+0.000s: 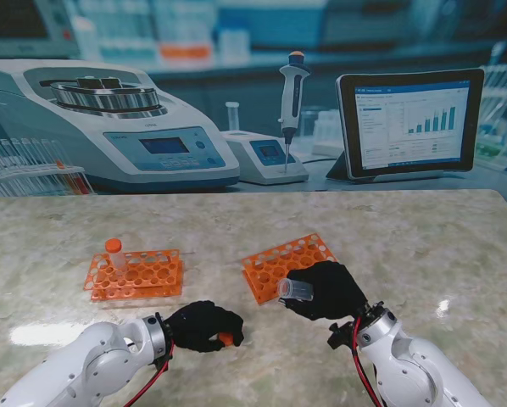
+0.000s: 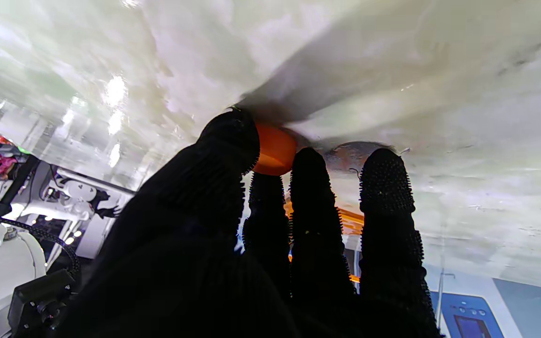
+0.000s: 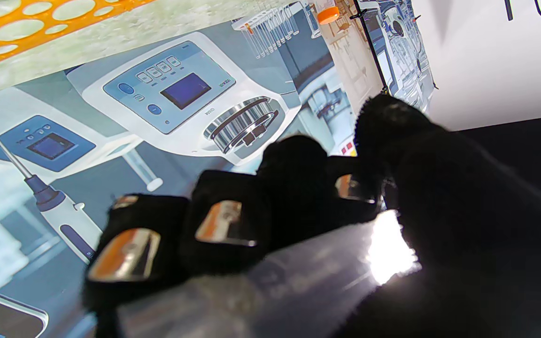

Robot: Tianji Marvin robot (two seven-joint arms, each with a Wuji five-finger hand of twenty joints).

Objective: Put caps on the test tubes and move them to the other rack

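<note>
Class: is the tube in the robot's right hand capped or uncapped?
Uncapped. The tube in the right hand shows an open mouth; the left hand pinches an orange cap.

left hand (image 1: 204, 326) fingers curled low, right hand (image 1: 328, 290) clenched, raised

- We can read no text: the tablet (image 1: 410, 123) shows a bar chart and text too tiny to read, and the lettering on the centrifuge (image 1: 109, 127) panel is too small.

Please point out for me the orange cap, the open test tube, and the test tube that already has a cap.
orange cap (image 2: 275, 149): left wrist view, on its rounded side between the fingertips.
open test tube (image 1: 296, 290): stand view, on its clear wall near the mouth.
capped test tube (image 1: 114, 252): stand view, just under its orange cap.
</note>
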